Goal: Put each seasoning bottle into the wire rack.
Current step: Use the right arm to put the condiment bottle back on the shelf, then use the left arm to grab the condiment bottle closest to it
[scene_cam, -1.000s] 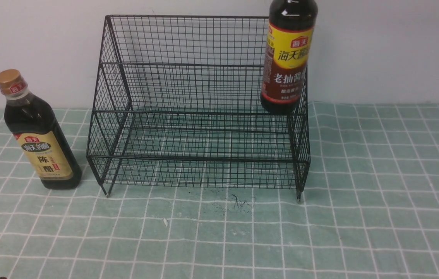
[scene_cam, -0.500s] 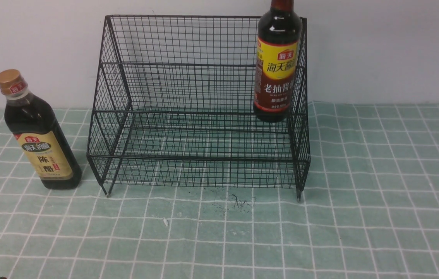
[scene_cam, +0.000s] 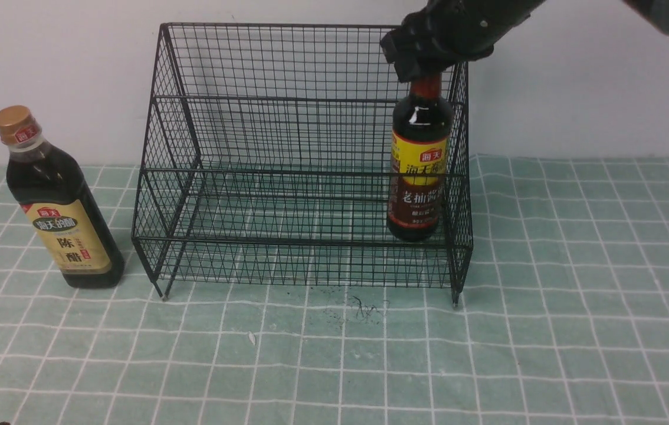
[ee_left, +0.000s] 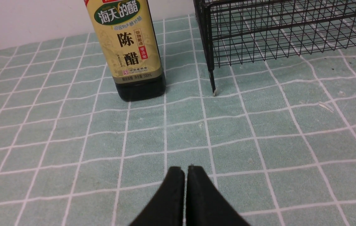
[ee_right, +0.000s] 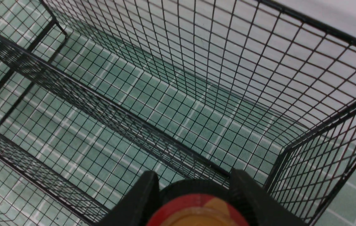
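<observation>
The right gripper [scene_cam: 427, 69] reaches down from above, its jaws about half parted and clamped on the brown-red cap of a tall dark-liquid seasoning bottle with a yellow-and-maroon label [scene_cam: 420, 171]. Its black fingers [ee_right: 143, 201] sit on either side of the cap. Gripping at the top keeps the arm clear of the mesh and lets the bottle stand upright inside the large black wire-mesh rack [scene_cam: 281, 65]. The rack stands at the desk's back edge, against the white wall. The bottle is in the lower front tier, just beside the rack's right side wall. Whether its base has met the mesh floor cannot be told, so letting go looks premature until it is clear that it has settled.

The second bottle, dark-filled with a gold cap and beige label [scene_cam: 63, 212], stands upright on the green checked cloth [scene_cam: 576, 295] towards the desk's left edge. It is just outside the rack's left side and not yet racked. Near it, low over the cloth, is the left gripper [ee_left: 186, 175], with its jaws pressed together and holding nothing.
</observation>
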